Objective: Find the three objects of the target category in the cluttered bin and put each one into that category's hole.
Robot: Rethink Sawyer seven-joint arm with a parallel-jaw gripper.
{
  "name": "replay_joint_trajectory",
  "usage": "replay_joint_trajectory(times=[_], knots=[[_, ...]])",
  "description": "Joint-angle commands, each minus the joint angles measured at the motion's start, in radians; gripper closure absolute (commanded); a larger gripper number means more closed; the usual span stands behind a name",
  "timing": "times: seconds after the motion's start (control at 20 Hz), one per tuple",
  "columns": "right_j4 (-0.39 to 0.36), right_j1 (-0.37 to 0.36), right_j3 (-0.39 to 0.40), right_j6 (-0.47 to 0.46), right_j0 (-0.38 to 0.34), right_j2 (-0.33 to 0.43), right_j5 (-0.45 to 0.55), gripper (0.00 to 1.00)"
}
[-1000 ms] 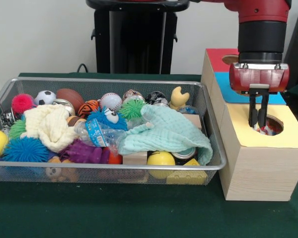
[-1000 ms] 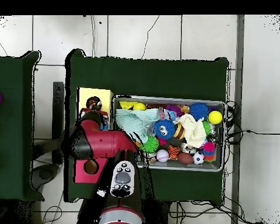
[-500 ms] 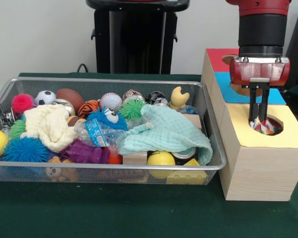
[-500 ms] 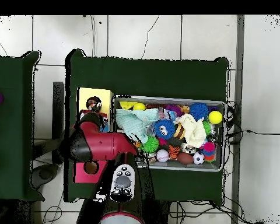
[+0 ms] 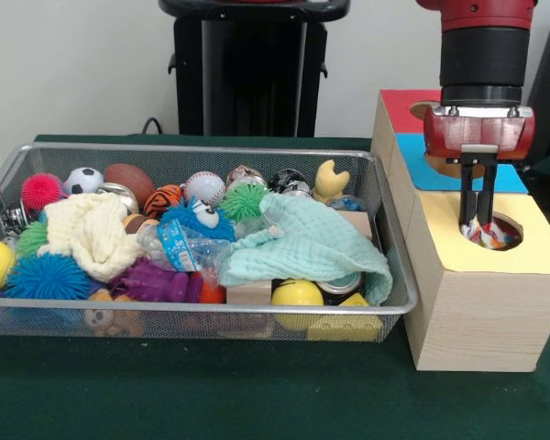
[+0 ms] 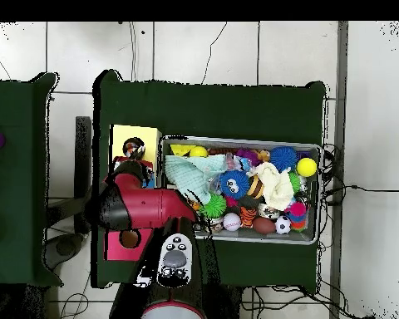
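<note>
Gripper (image 5: 478, 223) hung over the yellow-topped hole (image 5: 495, 232) at the near end of the wooden sorting box (image 5: 472, 302), fingers nearly together and pinched on a multicoloured rope toy (image 5: 485, 234). Toy sat at the hole's rim, partly inside, its red, white and blue strands showing just under the fingertips. Compared with a second ago: raised slightly, toy lifted into sight with it; no change over the last half second. Wire bin (image 5: 192, 316) stood just beside the box on the green desk (image 5: 211, 390), crowded with balls, spiky toys, a cream cloth (image 5: 92, 234) toward its left end and a mint cloth (image 5: 316, 247) toward its right end.
</note>
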Motion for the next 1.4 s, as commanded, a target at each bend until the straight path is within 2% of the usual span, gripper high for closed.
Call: replay_joint_trajectory(times=[0.05,0.6,0.9,1.35,1.4], knots=[[-0.021,0.115,0.048,0.112,-0.02,0.032,0.072,1.0],[0.007,0.173,0.019,0.146,0.019,0.017,0.016,1.0],[0.023,0.173,0.019,0.148,0.033,0.011,0.019,1.0],[0.009,0.175,0.017,0.136,0.025,0.015,0.008,1.0],[0.004,0.177,0.013,0.131,0.031,0.007,0.001,0.0]])
